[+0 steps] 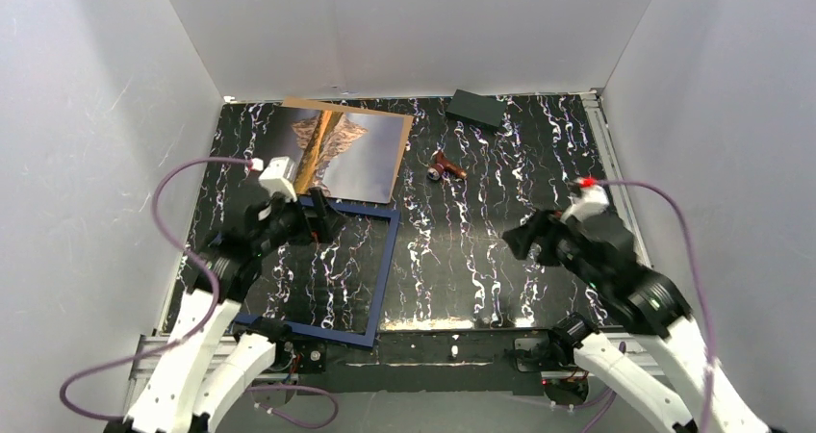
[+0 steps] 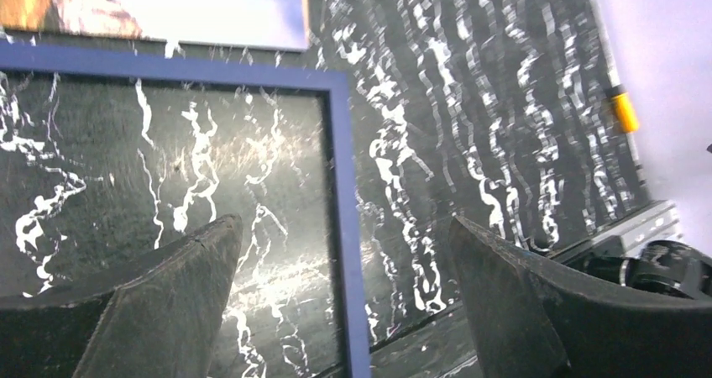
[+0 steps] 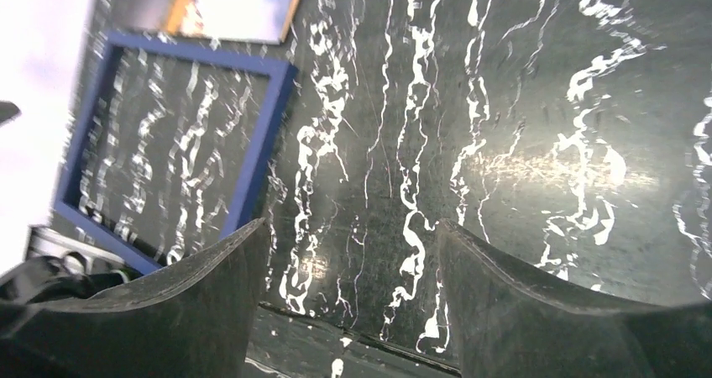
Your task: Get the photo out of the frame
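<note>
Black tabletop (image 1: 481, 260) streaked with white marbling fills the floor of a plain white-walled box (image 1: 404, 29), and I take the frame (image 1: 386, 269) as my reference for everything else. It lies flat on the near left part of the table, a thin navy-blue rectangle with the marbled surface showing straight through its middle. The photo (image 1: 351, 154) is out of it, lying picture side up just beyond the frame's far rail, with a strip of brown board showing along its far edge. From the left wrist I see the print (image 2: 210, 8) and the frame (image 2: 340, 185) apart, a narrow sliver of table between them. The left gripper (image 1: 322, 223) hangs over the far part of the frame; in its own camera the left gripper (image 2: 342, 235) has its fingers spread wide with nothing clasped, the frame's right rail running on the table below the gap. I cannot tell whether either finger touches the rail. The right gripper (image 1: 515, 241) sits well to the right of the frame over bare table; through its wrist camera the right gripper (image 3: 350, 231) is likewise spread apart and empty, with the frame (image 3: 260, 147) and the photo (image 3: 243, 4) off to its upper left. Beyond the frame's far right corner lies a small brown object (image 1: 446, 169), and farther back, near the rear wall, a small black block (image 1: 478, 109).
</note>
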You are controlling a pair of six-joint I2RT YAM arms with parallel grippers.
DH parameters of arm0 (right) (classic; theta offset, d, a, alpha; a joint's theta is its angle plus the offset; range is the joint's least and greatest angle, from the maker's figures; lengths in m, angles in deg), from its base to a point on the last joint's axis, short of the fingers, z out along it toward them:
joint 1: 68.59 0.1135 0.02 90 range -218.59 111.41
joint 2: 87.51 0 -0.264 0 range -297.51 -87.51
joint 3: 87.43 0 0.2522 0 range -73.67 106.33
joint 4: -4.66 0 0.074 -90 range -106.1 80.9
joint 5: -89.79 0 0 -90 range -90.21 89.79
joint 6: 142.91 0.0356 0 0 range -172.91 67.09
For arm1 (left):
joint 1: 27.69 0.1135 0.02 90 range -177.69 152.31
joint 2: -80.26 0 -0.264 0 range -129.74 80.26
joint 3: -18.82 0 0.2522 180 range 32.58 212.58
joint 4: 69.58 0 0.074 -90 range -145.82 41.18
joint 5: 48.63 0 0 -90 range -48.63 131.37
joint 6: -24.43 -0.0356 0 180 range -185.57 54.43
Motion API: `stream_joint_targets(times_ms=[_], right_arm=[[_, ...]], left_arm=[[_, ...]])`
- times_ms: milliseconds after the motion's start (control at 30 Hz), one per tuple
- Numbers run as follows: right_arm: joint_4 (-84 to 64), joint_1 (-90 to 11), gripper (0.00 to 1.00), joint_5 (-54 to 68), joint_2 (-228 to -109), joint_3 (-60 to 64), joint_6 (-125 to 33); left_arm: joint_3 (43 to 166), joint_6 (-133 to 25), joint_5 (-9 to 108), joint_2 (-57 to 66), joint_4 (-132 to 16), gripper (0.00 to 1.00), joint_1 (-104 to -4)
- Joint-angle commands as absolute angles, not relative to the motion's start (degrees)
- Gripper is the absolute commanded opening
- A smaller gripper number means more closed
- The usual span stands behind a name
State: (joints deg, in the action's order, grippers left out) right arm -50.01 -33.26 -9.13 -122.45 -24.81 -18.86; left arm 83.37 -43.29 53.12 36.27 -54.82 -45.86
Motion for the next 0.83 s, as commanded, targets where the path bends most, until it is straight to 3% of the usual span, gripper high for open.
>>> stream_joint_targets(times_ms=[0, 233, 533, 800], right_arm=[[-61.6, -33.3, 0.81, -15.1, -111.1, -21.8, -17.9], [-66.6, -33.3, 0.84, -18.4, -103.3, -13.0, -19.5], [-68.7, -33.3, 0.86, -20.4, -102.0, -5.6, -17.7], [-66.4, -33.3, 0.87, -17.3, -97.9, -8.7, -20.2]], left_arm=[[84.2, -41.6, 53.6, 46.0, -51.4, 0.93, -46.4], [87.2, -42.9, 48.3, 57.2, -49.0, 0.95, -46.5], [91.4, -42.6, 47.4, 58.3, -46.8, 0.96, -46.5], [91.7, -41.7, 47.6, 58.5, -46.5, 0.96, -46.5]])
